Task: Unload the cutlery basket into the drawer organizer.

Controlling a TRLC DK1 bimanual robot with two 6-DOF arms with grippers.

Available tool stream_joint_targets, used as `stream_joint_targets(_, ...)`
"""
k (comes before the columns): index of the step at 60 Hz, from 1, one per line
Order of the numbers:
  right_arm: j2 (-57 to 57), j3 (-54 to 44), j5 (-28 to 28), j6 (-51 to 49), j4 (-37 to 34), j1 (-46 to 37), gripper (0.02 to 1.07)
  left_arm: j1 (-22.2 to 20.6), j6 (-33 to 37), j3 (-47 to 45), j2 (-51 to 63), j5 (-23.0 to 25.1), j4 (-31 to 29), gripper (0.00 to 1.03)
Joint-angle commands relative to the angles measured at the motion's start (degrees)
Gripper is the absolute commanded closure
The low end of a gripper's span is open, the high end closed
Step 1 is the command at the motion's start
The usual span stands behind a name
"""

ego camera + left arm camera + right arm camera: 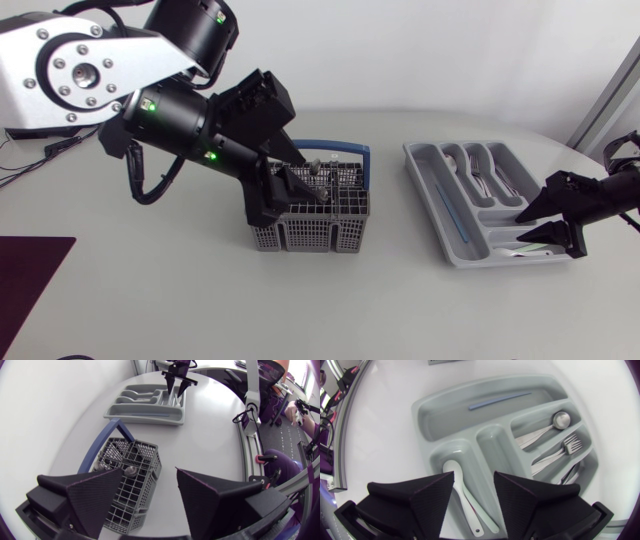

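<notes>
Both fingers [90,495] spread wide on left gripper [149,476], empty above grey cutlery basket [142,460] with utensils [131,470] inside, right gripper [474,480] likewise open over white spoons [465,502] in drawer organizer [420,410], metal spoon [560,420] and fork [572,444] in neighbouring compartments

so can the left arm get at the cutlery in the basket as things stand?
Probably yes. The left tool hangs open just above the basket, nothing covers the cutlery handle standing in it, and the blue carry handle arcs off to one side. A small sideways shift looks needed.
</notes>
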Motion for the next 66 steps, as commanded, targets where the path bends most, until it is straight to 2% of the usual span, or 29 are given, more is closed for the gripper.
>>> stream_joint_targets(1,-5.2,-0.1,-2.3,1.8,-1.2,0.2,0.27,-0.7,1.7,-0.6,1.0,-0.7,0.0,0.11)
stream_joint_targets(5,-8.0,-1.2,-4.4,5.6,-1.3,0.8,0.18,-1.4,1.3,-0.4,1.4,-1.4,-0.1,0.11)
stream_joint_targets(12,-14.4,-6.1,-7.8,7.9,-1.7,1.7,0.12,-4.3,1.5,-0.7,1.9,-5.0,-0.5,0.11)
stream_joint_targets(16,-18.9,-10.7,-8.0,6.8,-1.7,3.1,0.11,-6.5,5.7,-0.9,1.4,-8.3,-0.9,0.11)
stream_joint_targets(26,-29.9,-20.5,-8.6,6.5,-1.3,7.4,0.11,-9.6,17.6,0.6,2.2,-11.5,-4.3,0.11)
stream_joint_targets(36,-42.5,-29.5,-8.7,12.2,1.2,15.2,0.11,-10.9,27.7,8.3,8.7,-15.3,-12.7,0.11)
stream_joint_targets(50,-56.0,-39.6,-5.0,29.2,11.0,32.3,0.11,-11.6,36.6,17.4,17.2,-21.9,-19.3,0.11)
stream_joint_targets(59,-58.8,-43.3,-2.1,36.3,16.0,40.8,0.11,-11.6,39.7,24.1,22.7,-24.9,-24.2,0.11)
stream_joint_targets(66,-59.4,-45.1,-0.5,38.5,18.1,44.3,0.11,-11.6,41.8,29.6,27.2,-26.8,-28.2,0.12)
